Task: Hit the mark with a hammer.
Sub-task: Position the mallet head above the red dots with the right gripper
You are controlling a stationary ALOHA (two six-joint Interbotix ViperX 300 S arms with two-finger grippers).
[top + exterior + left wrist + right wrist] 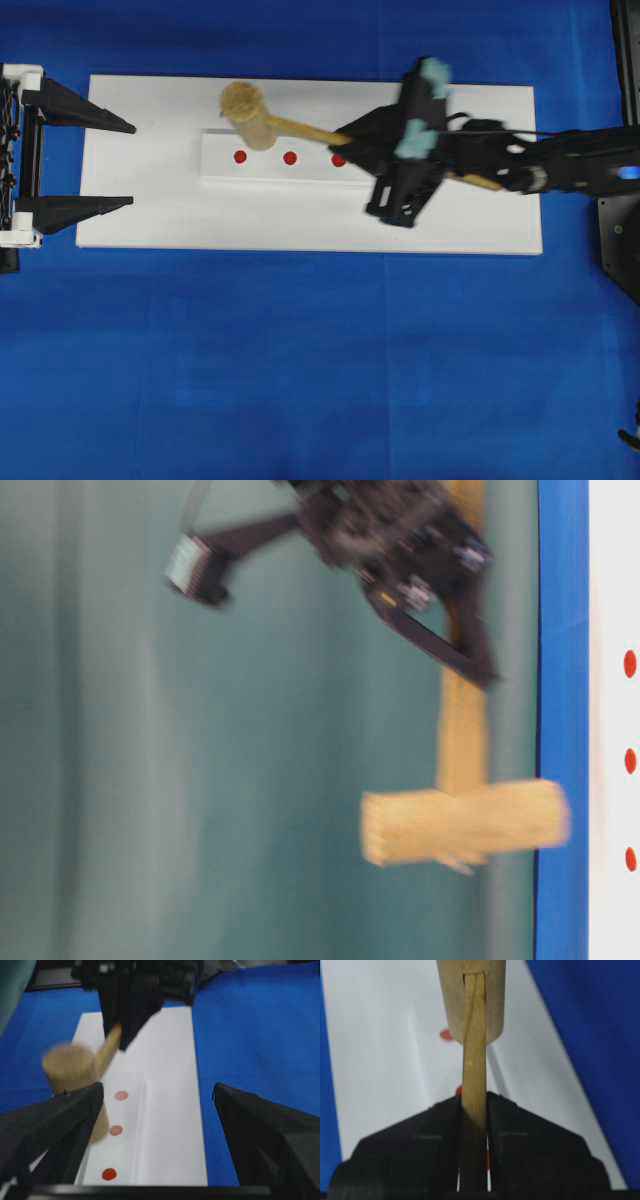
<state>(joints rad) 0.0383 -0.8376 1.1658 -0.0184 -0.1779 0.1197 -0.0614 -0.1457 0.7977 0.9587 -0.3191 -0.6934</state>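
Overhead exterior view showed the hammer [262,117] held above the white block [270,158], its thick head over the block's far-left part, beside the leftmost of three red marks [240,157]. Whether the head touched the block could not be told; the table-level view was blurred, with the head close to the white surface. The slim handle ran back toward the right claw [352,140], which was clenched on it partway along, so the head stood well out in front and could swing like a lever. From the right wrist view the handle [473,1090] passed straight between the two black fingers [427,1135], head end forward, with red marks beneath. That grip probably kept the striking face aligned with the row of marks.

The block lay on a white board [480,210] on the blue desk [300,380]. The left claw [85,160] waited at the board's left edge, released and wide, well apart from the hammer, seemingly kept clear of the swing.
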